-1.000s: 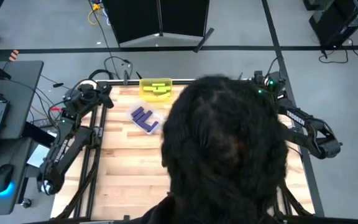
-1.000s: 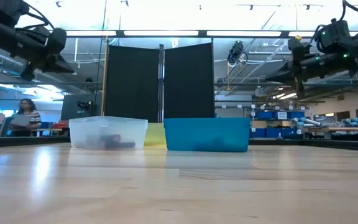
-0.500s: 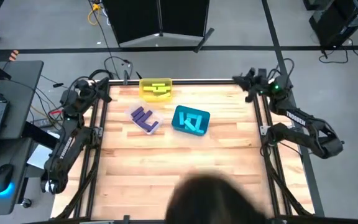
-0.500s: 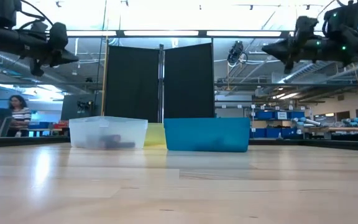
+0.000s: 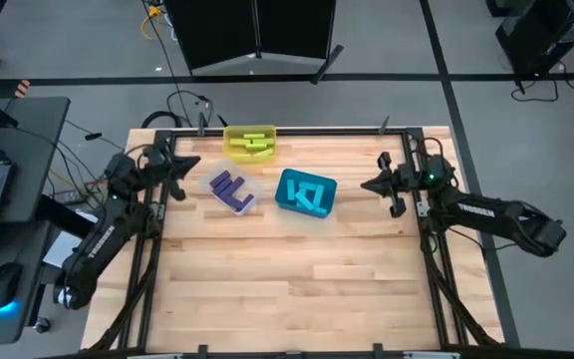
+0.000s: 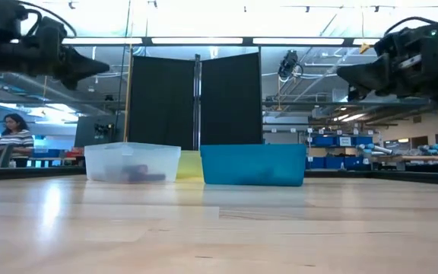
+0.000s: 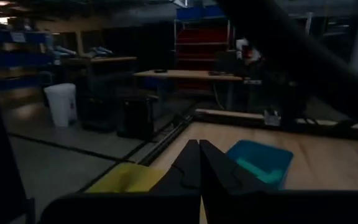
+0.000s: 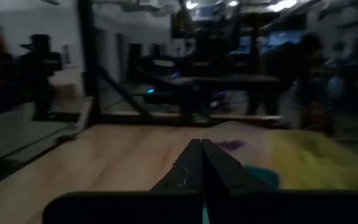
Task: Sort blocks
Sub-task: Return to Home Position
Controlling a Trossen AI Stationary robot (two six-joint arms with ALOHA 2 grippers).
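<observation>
Inspecting the table [image 5: 297, 269], no loose blocks show on its boards. The purple blocks [image 5: 229, 188] lie in the clear bin [image 5: 255, 189], the cyan blocks [image 5: 310, 196] in the teal bin [image 5: 285, 199], and the yellow-green blocks [image 5: 254, 141] in the yellow bin [image 5: 233, 150]. All three bins are grouped toward the far edge. The left gripper [image 5: 189, 162] hangs at the table's left edge, near the clear bin and raised well above the bin rims in the low view. Its wrist view shows the fingers pressed together with nothing between them. The right gripper [image 5: 369, 185] hangs at the right edge, apart from the teal bin, with its fingers likewise closed on nothing. Sorting appears complete, so the step in hand is judged to be moving both arms inward to a raised ready pose. To do it well, each arm should hold its height until clear of the bins, stay on its own side of the table, and avoid the frame rails and cables at the edges. The left arm warrants more care, being closer to a bin.
</observation>
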